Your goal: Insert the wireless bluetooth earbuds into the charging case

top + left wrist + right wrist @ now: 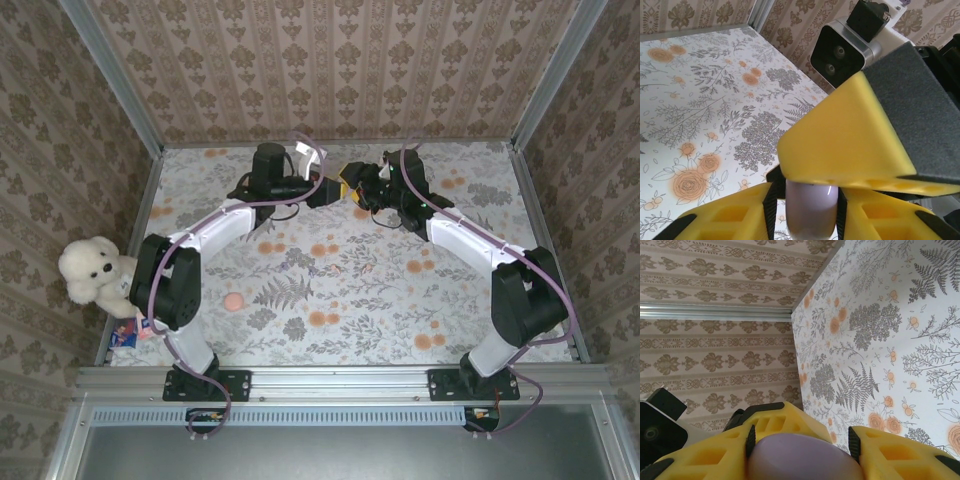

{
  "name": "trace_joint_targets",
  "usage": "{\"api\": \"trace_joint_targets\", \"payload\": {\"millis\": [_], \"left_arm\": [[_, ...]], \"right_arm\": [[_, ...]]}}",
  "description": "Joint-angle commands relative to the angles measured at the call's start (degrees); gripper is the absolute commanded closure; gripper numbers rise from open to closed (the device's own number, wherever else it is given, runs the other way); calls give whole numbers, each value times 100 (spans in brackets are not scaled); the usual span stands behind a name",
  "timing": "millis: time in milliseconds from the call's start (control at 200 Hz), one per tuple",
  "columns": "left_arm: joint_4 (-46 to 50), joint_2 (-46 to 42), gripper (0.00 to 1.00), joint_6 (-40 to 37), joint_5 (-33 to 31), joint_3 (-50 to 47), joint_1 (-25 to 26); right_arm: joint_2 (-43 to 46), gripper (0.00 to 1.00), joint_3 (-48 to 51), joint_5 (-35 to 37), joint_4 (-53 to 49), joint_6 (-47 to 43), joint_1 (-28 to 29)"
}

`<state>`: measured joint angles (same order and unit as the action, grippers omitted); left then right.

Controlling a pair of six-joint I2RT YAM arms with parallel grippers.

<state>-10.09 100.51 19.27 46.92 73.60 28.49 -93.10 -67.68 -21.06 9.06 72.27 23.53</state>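
Note:
Both arms meet in the air over the back middle of the table, where my left gripper [333, 191] and right gripper [353, 189] cross at right angles. Between them is the lilac charging case [810, 210], closed and smooth. In the right wrist view the case [805, 460] fills the span between the black pads, with my right gripper [802, 440] shut on it. In the left wrist view my left gripper [810, 202] stands slightly open around the case's narrow sides, a thin gap showing at the left pad. One right finger [855, 135] lies across the case's top. The earbuds are out of view.
A white teddy bear [95, 272] sits at the table's left edge, with a small blue and red item [125, 338] below it. A small salmon-pink round thing [233, 302] lies on the floral cloth at front left. Wallpapered walls and a metal frame [110, 75] enclose the table.

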Motion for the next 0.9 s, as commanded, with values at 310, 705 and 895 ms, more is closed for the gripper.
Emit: {"api": "trace_joint_targets", "payload": {"millis": [310,705,895], "left_arm": [[-290,-243,62,33,238,-83,-50],[-405,-66,67,118,318,-118,113],[-472,-14,70,167,310,-120,127]], "right_arm": [[-135,57,-176,140,134,156,37],[-169,58,-224,90,215,237,25],[-169,58,-202,80,255,278,-1]]}}
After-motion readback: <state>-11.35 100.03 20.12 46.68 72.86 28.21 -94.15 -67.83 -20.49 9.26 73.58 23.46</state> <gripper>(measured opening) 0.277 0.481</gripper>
